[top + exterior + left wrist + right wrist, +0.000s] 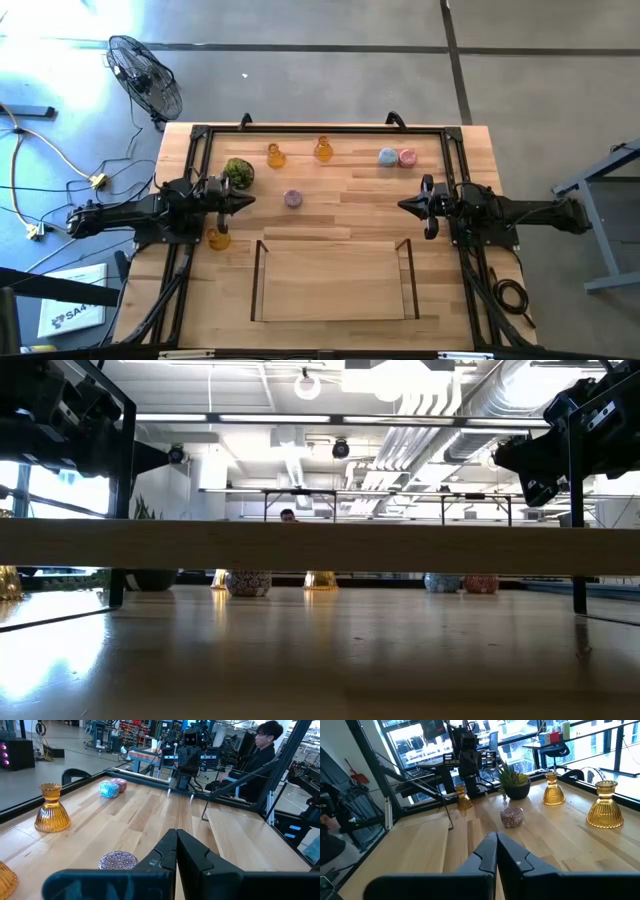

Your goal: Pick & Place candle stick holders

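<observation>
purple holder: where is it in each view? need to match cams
High view: purple holder mid-table, right of the plant ball.
Low view: under the tray wall, left of centre.
Left wrist view: low, just beyond the jaws.
Right wrist view: centre, in front of the plant.
Shared landmark: the amber holders, which all four views show.

I see two amber holders (pixel 276 155) (pixel 322 149) upright near the bench's far edge, blue (pixel 387 157) and pink (pixel 407 157) touching there, purple (pixel 293 198) mid-bench, a third amber (pixel 218 238) by the left edge.
</observation>
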### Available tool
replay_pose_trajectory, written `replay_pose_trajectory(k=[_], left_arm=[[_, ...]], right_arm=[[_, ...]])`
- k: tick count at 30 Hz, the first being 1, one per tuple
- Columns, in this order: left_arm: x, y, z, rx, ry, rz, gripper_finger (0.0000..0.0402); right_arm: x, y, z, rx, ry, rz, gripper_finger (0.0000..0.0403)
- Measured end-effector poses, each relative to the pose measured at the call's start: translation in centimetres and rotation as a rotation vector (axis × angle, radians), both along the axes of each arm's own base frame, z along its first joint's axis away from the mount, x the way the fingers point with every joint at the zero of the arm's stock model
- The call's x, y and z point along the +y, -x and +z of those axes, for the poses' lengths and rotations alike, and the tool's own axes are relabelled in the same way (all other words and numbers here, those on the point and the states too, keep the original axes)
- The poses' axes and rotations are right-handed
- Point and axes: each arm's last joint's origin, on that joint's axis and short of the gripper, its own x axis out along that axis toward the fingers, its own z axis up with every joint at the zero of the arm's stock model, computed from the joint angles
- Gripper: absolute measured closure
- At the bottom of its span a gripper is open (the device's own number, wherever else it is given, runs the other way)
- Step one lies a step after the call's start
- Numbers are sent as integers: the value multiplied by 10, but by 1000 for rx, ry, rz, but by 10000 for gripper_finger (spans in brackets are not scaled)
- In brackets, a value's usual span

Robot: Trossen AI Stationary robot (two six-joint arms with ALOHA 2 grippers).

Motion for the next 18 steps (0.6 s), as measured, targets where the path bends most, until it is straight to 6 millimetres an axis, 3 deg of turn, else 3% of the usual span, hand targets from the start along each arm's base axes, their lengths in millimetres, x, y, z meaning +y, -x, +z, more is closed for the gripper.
replay_pose_trajectory(k=[18], left_arm=[[0,0,0,0,0,-1,400]], right_arm=[[0,0,0,0,0,0,399]])
